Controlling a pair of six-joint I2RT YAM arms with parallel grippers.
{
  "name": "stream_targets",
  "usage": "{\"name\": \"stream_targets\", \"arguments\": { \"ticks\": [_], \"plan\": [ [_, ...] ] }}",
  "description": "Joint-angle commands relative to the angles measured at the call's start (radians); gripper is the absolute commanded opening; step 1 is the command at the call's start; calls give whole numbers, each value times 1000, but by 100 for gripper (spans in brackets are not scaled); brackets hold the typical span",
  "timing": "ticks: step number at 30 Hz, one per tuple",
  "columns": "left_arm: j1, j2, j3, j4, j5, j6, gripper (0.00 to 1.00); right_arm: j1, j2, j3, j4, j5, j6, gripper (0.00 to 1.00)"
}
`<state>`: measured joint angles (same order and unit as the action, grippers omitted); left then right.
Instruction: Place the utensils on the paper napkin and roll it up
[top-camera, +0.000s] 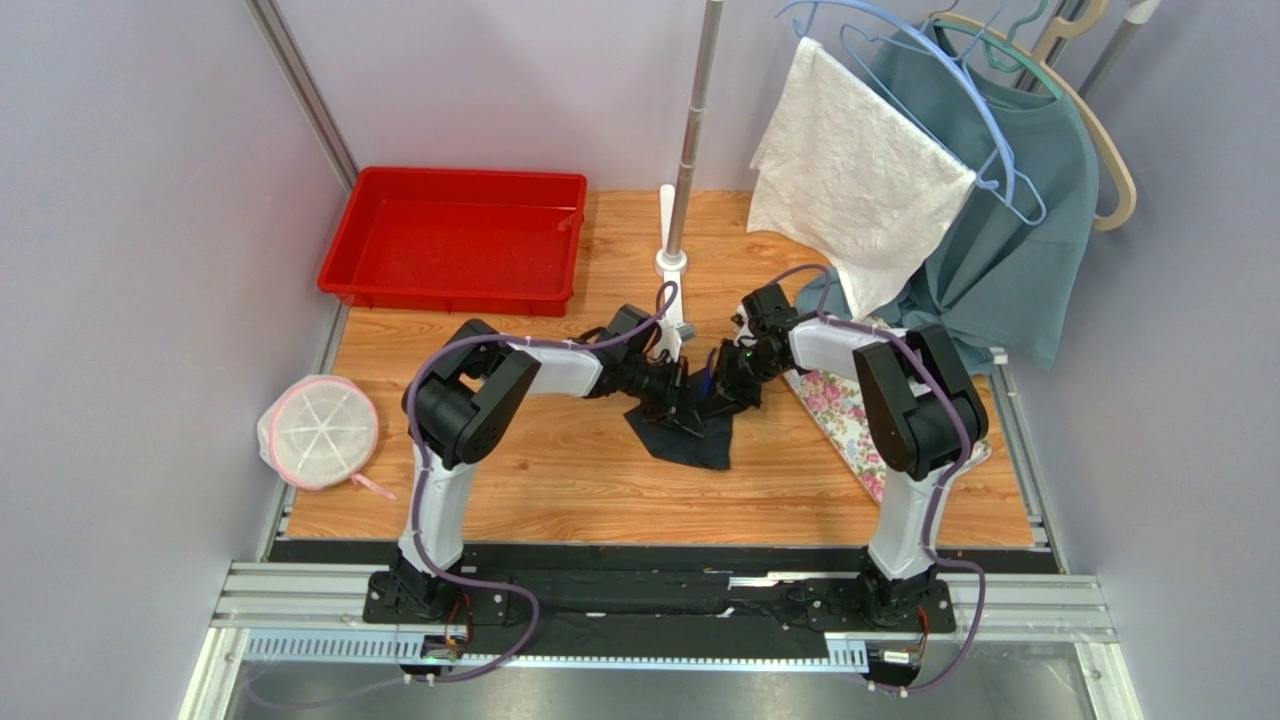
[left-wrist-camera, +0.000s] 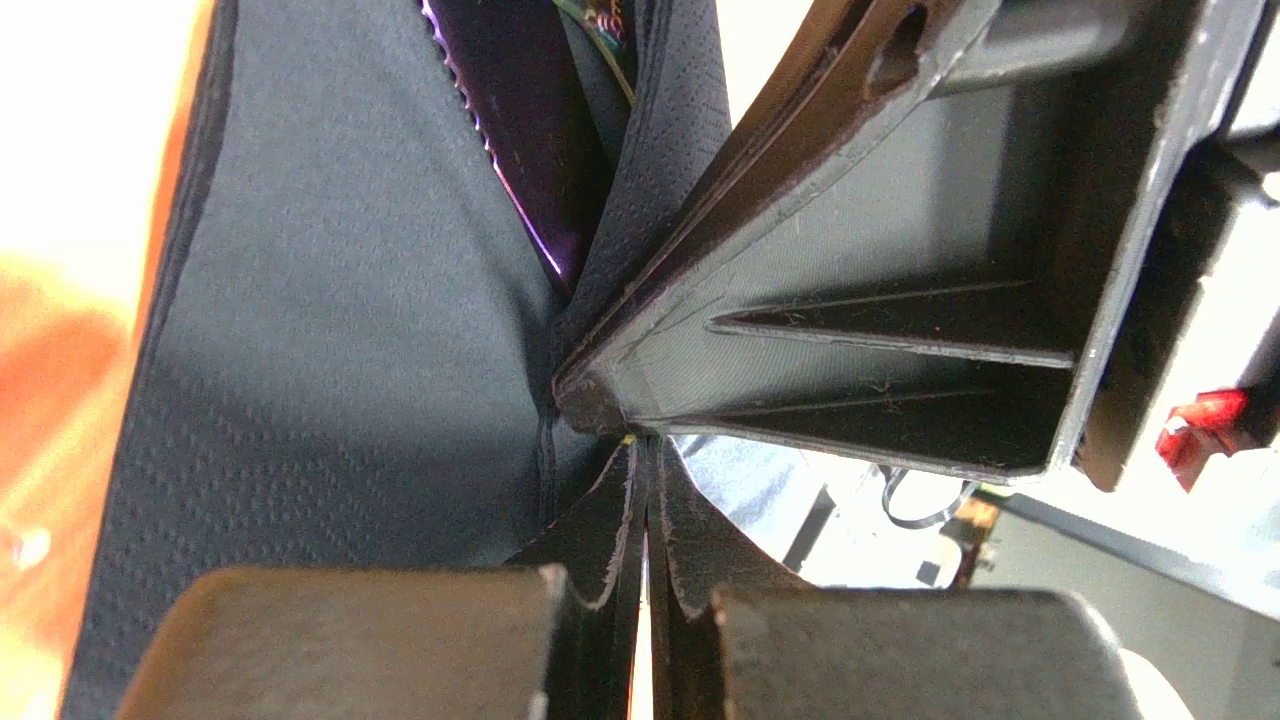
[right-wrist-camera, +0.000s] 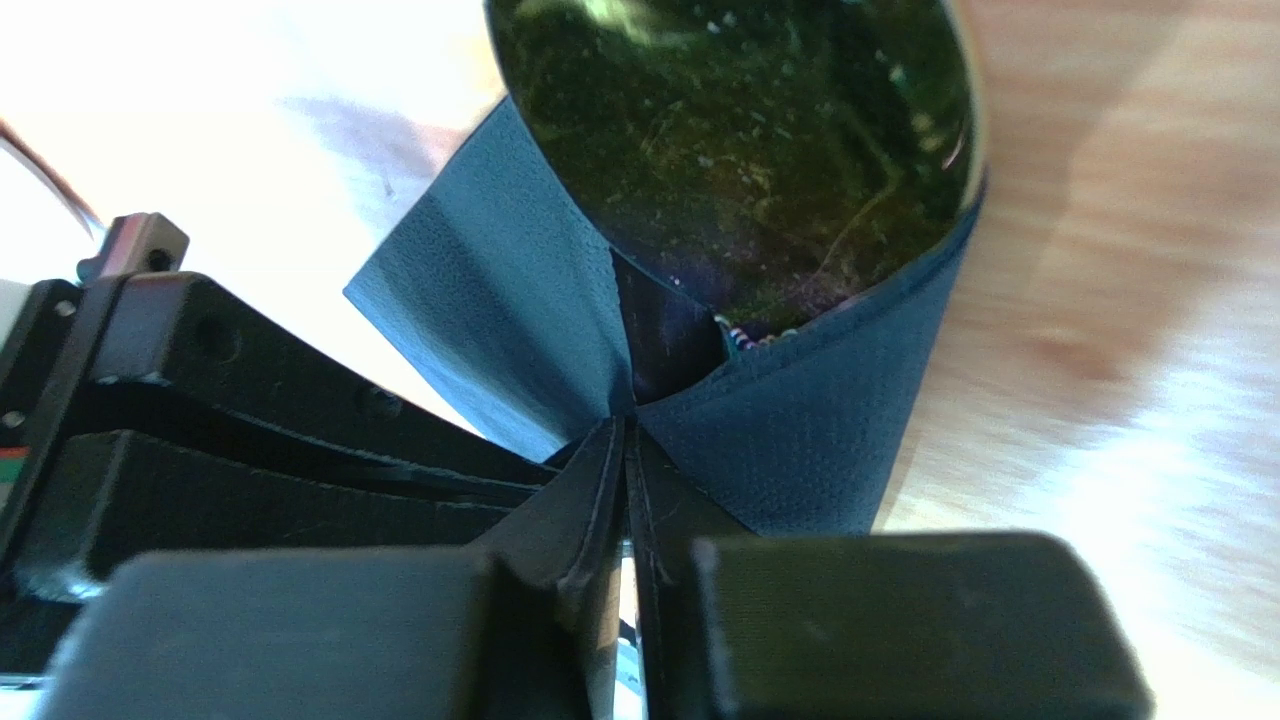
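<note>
As both arms converge just left of the floral mat (top-camera: 842, 420), the paper napkin (top-camera: 688, 435) sits at that same spot, gathered between them, with one corner trailing onto the bench (top-camera: 526, 488).

Left gripper (left-wrist-camera: 646, 578): jaws narrow, pinched on a fold of the napkin.
Right gripper (right-wrist-camera: 624, 525): jaws narrow, pinched on a fold from the opposite side.

In the right wrist view the sheet curves round a dark glossy rounded surface, judged to be the end of a utensil (right-wrist-camera: 736, 135). The number of pieces inside cannot be told.

Assessment: loading appears done. Rolling is in hand but incomplete, as the napkin reads as a loose fold, not a tight roll. It remains to wrap it closed and set it down.

Surface: wood-grain bench, metal rail at the near edge. Well left of the mat are a red tray (top-camera: 451, 240) and a white round container (top-camera: 319, 431). Behind the mat are an upright pole (top-camera: 688, 135), a white cloth (top-camera: 857, 165) and a teal garment (top-camera: 1022, 225) on hangers. Plain pale walls enclose the cell.
</note>
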<state>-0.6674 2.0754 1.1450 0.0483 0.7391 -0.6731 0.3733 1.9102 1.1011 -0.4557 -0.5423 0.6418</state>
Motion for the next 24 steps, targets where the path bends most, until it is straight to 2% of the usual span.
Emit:
{"name": "stream_targets", "arguments": {
  "ticks": [1,3,8,12,24],
  "plan": [
    [2,43,48,-165,-151,145,0,-34,-52,45,-29,3,-40,19],
    [2,41,58,-179,-155,162,0,-40,-80,65,-49,-21,-54,23],
    [2,49,59,-179,-152,171,0,-40,-134,43,-80,-33,-71,23],
    [0,49,58,-177,-158,182,0,-33,-117,16,-61,-33,-56,16],
    [8,20,26,-142,-149,165,1,-7,-7,-20,-54,48,-73,7]
  ]
}}
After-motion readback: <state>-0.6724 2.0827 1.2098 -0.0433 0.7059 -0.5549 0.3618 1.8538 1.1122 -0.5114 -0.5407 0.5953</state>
